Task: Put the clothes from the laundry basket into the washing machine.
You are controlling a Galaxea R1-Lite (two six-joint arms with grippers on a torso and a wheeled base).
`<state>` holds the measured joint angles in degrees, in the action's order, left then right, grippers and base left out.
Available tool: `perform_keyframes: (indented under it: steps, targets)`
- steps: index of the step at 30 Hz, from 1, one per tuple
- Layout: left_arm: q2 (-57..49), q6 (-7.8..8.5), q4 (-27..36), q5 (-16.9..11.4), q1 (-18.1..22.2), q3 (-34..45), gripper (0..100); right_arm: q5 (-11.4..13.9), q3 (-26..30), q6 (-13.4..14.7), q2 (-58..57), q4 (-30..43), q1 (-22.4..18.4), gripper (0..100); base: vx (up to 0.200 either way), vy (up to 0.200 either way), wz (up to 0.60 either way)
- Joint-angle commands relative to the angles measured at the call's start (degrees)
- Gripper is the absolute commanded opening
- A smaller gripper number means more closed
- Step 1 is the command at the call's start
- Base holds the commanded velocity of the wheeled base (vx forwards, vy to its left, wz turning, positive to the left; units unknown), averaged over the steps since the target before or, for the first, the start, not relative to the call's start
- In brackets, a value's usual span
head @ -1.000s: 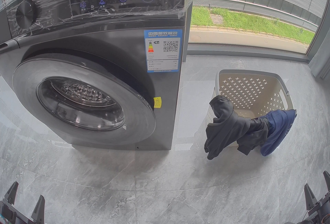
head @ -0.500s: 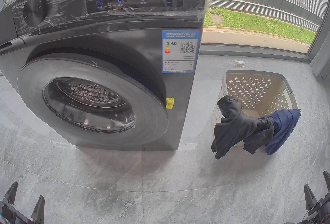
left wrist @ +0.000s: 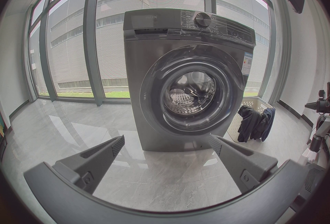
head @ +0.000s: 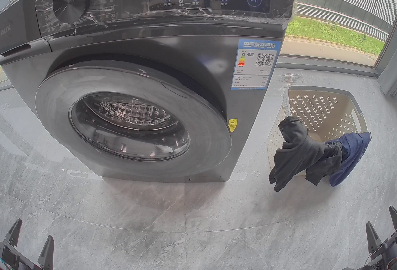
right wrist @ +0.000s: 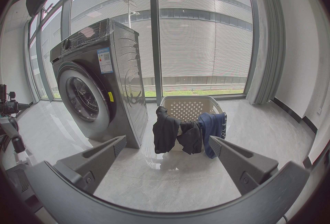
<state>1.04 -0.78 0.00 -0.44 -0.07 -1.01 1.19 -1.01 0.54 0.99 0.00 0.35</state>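
Taking up more of the head view than a second back, and sitting further toward the centre: the dark grey front-loading washing machine [head: 165,47], its film-wrapped control panel running across the top of the frame. Reading that as the camera travelling, not the appliance (everything in the picture sliding rightward together). Showing its round glass-windowed door [head: 132,128] at centre left, looking shut, so probably needing opening before any loading.

Drifting the same way toward the right edge: the cream perforated plastic laundry basket [head: 326,92], standing on the grey marble-look floor [head: 186,221] just beside the machine's right-hand corner. Hanging over its near rim, at lower right of the frame: the crumpled charcoal garment [head: 297,155] and, touching it on the right, the navy blue garment [head: 351,151], both still at the basket, nothing loaded.

Keeping to the same bottom corners of the frame throughout: the left gripper [head: 33,229] at lower left and the right gripper [head: 380,217] at lower right, each spread wide, carrying nothing, well apart from the clothes. Judging the task as barely begun: closing in on the work, with door and first grasp both waiting.
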Motion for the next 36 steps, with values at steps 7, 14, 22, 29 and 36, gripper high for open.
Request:
perform_keyframes:
  steps: [7, 14, 22, 29, 36]
  targets:
    - [-0.77, -0.01, 0.0, -0.09, -0.01, 0.92, 100, 0.04, 1.01, -0.01, -0.72, 0.0, 0.0, 100, 0.0, 0.171, 0.0]
    - [-0.77, -0.01, 0.0, -0.09, -0.01, 0.92, 100, 0.04, 0.92, -0.01, -0.72, 0.0, 0.0, 100, 0.0, 0.2, 0.0]
    - [-0.77, -0.01, 0.0, -0.09, -0.01, 0.92, 100, 0.04, 0.92, -0.01, -0.72, 0.0, 0.0, 100, 0.0, 0.2, 0.0]
    - [-0.77, 0.08, 0.0, 0.0, -0.01, 0.92, 100, 0.04, 1.01, -0.01, -0.72, 0.0, 0.0, 100, 0.0, 0.086, 0.0]
    - [-0.77, 0.16, 0.0, 0.0, -0.01, 0.92, 100, -0.05, 1.01, -0.01, -0.72, 0.0, 0.09, 100, 0.0, 0.0, 0.0]
